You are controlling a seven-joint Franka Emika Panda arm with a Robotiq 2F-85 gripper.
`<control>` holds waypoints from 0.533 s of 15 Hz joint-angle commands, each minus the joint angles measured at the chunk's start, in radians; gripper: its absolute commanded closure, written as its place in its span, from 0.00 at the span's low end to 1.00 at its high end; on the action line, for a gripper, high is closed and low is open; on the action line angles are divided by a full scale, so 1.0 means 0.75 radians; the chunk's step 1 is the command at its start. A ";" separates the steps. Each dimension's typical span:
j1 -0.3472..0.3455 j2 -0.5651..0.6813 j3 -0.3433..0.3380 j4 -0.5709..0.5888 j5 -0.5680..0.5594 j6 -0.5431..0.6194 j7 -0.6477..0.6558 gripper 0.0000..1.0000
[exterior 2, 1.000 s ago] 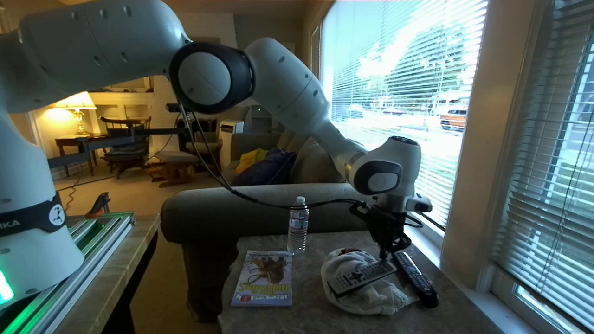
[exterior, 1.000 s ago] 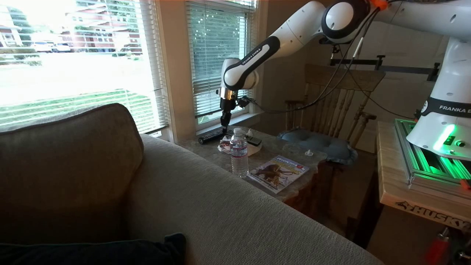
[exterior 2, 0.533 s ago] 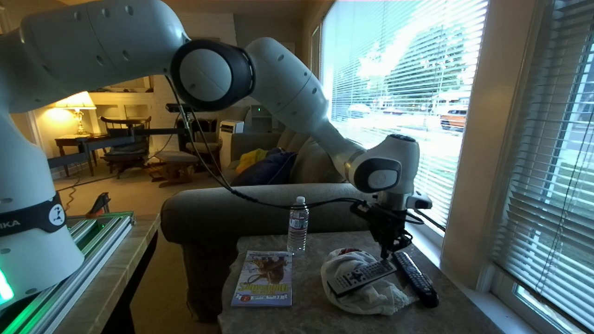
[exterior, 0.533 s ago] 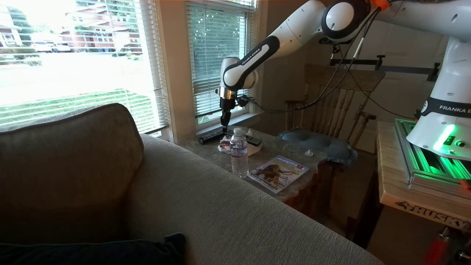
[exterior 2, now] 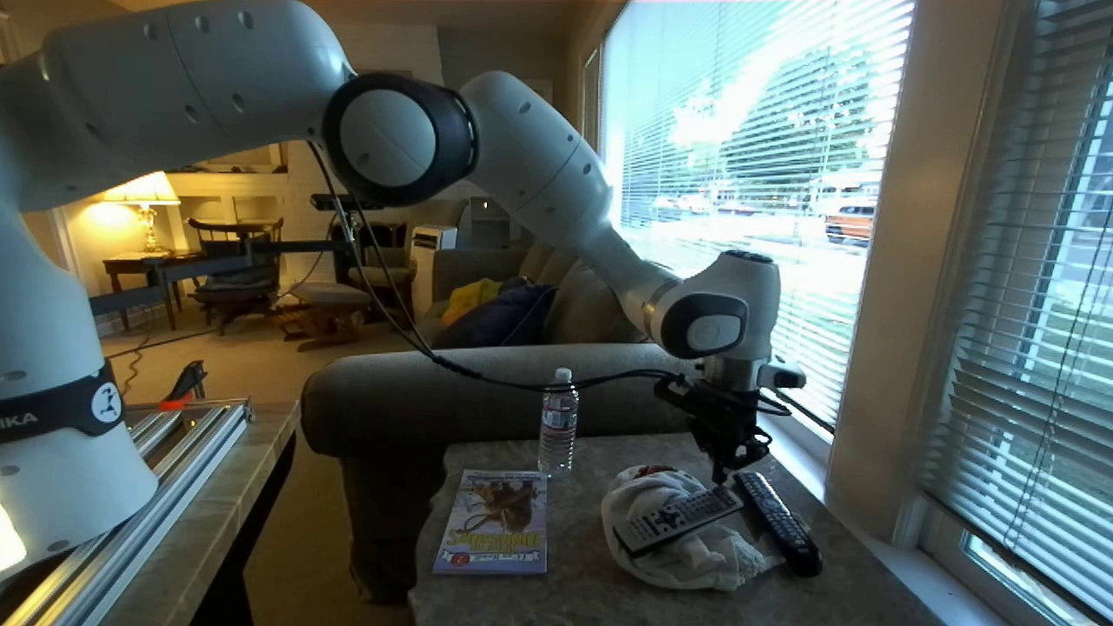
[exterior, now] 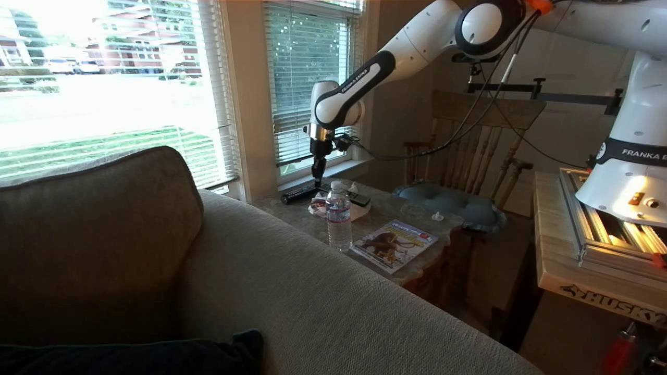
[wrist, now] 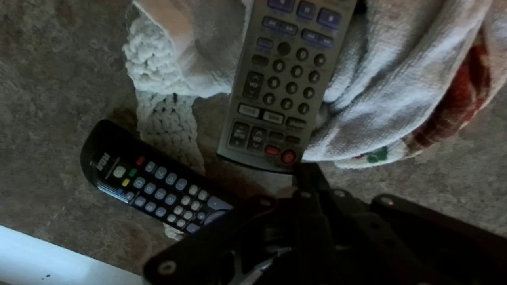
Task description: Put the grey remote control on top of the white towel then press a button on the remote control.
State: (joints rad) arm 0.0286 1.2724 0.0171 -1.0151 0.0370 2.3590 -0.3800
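Note:
The grey remote control lies face up and slantwise on the rumpled white towel. Its end with the red buttons juts past the cloth on the window side. In the wrist view I see the grey remote control with its number keys, and the white towel on both sides of it. My gripper points down with its fingers together and nothing between them. In the wrist view the gripper tips are at the remote's end corner, beside the round red button. I cannot tell whether they touch it.
A black remote lies beside the towel on the window side; the wrist view also shows the black remote. A water bottle and a magazine are on the stone-topped table. A sofa arm borders the table.
The arm has shifted very slightly, with the fingertips staying by the end of the grey remote. The light on the robot's base has turned from green to yellowish white. The remotes and towel have not moved.

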 commanded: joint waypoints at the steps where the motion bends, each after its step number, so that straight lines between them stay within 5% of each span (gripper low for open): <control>1: 0.027 -0.030 -0.036 -0.030 -0.016 -0.023 0.048 1.00; 8: 0.034 -0.029 -0.048 -0.034 -0.007 -0.023 0.042 1.00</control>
State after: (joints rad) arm 0.0378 1.2723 -0.0063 -1.0158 0.0371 2.3589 -0.3777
